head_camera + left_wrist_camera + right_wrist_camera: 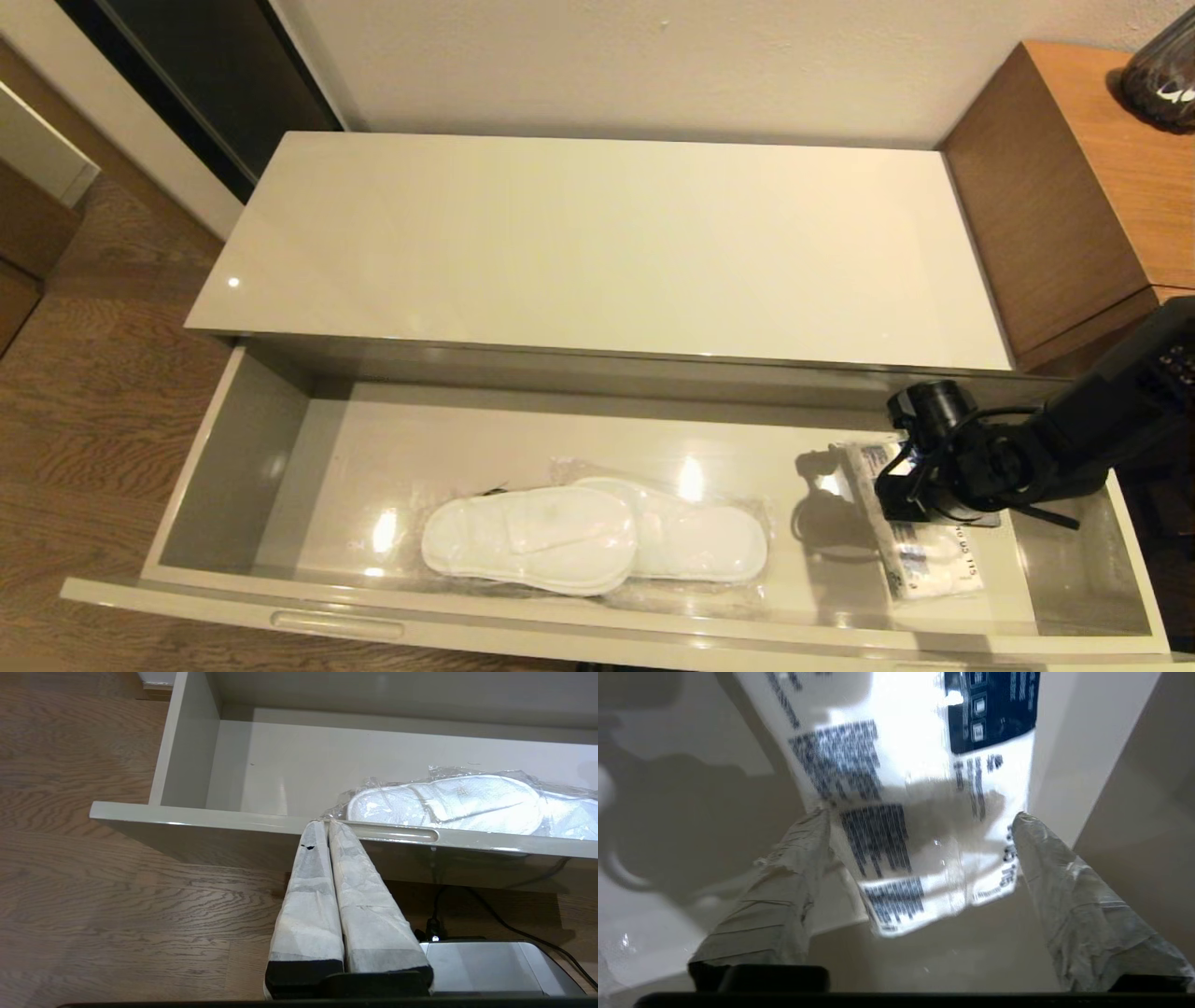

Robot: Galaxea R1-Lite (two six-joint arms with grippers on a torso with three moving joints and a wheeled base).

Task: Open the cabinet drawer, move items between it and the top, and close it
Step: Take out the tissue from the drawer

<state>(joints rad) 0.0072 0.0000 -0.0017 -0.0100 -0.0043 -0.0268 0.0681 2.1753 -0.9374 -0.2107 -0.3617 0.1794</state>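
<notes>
Both items sit in the open glossy beige drawer (233,448): wrapped white slippers (597,537), blue-printed white tissue pack (920,812) between right gripper's (920,830) spread fingers; cream top (597,243) unloaded, closing pending.

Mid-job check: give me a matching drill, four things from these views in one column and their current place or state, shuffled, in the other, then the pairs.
Things:
1. slippers
2. tissue pack
3. right end effector
4. left end effector

Places or states:
A. shut, outside the drawer near its front edge
B. in clear wrap, lying mid-drawer
C. open, fingers either side of the tissue pack
D. flat on the drawer floor at the robot's right end

Pairs: 1-B, 2-D, 3-C, 4-A
</notes>
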